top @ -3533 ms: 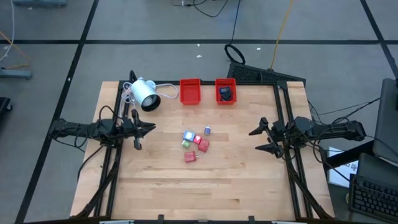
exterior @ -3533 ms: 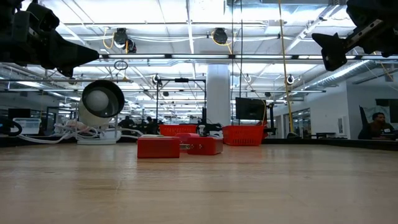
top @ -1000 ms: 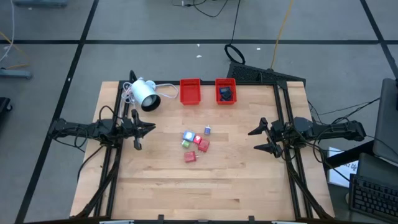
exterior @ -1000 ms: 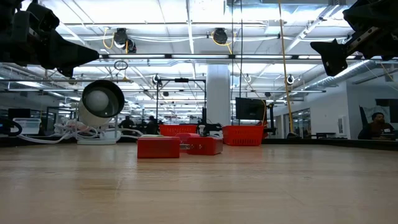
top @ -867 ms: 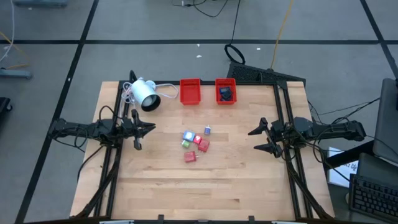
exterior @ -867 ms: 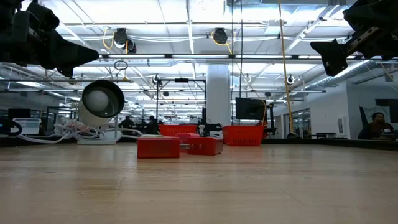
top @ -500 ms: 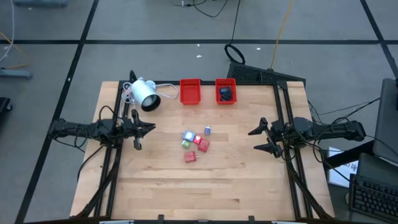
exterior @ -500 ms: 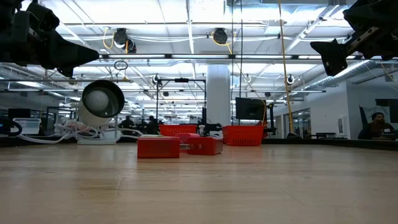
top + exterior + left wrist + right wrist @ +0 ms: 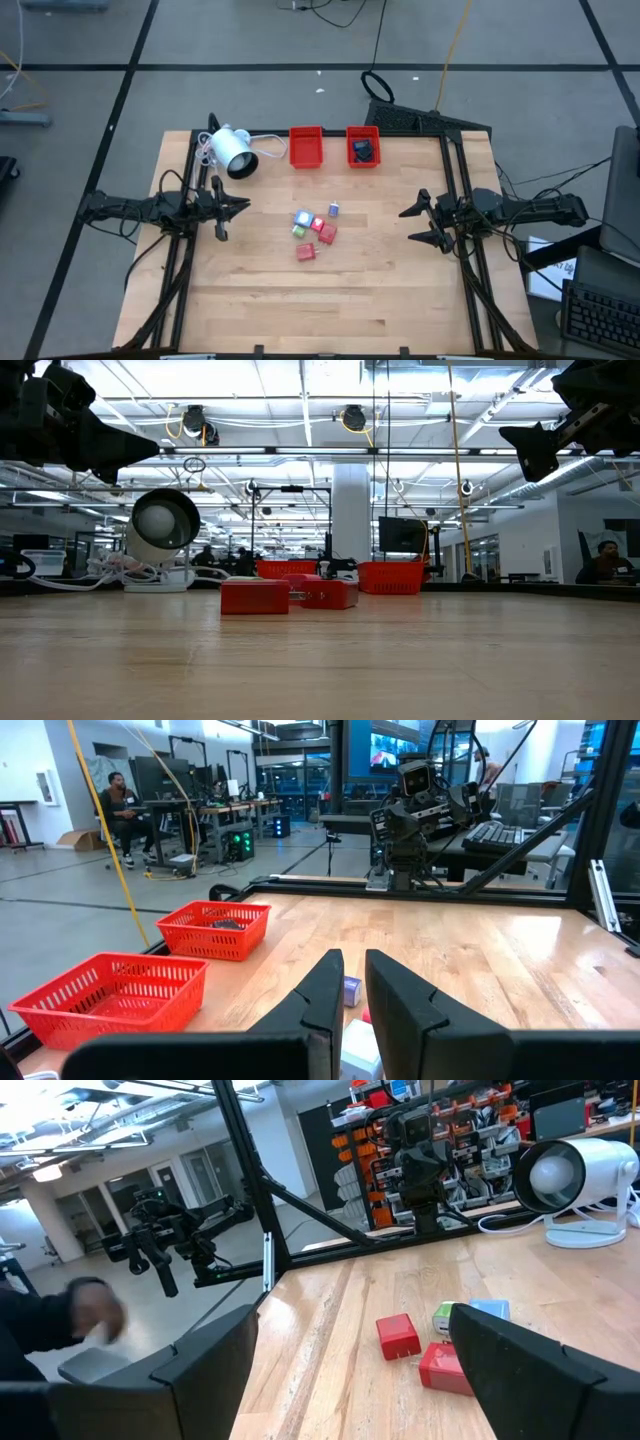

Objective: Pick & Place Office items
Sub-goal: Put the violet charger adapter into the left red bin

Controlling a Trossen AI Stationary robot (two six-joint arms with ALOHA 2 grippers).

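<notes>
The right gripper (image 9: 413, 225) is held above the right side of the table (image 9: 380, 290), at mid-height of the high view, with its two fingers spread wide and nothing between them. The left gripper (image 9: 240, 206) is held over the left side at about the same height in the frame, its fingers slightly apart with nothing between them.

Between the two grippers, just left of the frame's centre, the office items (image 9: 312, 232) are gathered in a loose cluster on the bare wood. They are seen as tiny blocky pieces: a red one (image 9: 306, 252) lowest in the frame, a second red piece (image 9: 325, 231) above and to its right, a pale white-blue block (image 9: 303, 217) at the upper left of the cluster, a small green piece (image 9: 298, 232) just under it, and a little blue one (image 9: 334, 210) set slightly apart at the upper right. In the right wrist view the red pieces are shown lying flat, with the green and pale blocks just behind them.

Toward the top of the high view, two red trays are placed side by side at the table's far edge; the left tray (image 9: 305, 146) looks bare inside, while a dark object is seen in the right tray (image 9: 363, 137). A white cylindrical lamp (image 9: 233, 151) with a coiled cable lies to the left of the trays. No object stands between either gripper and the cluster.
</notes>
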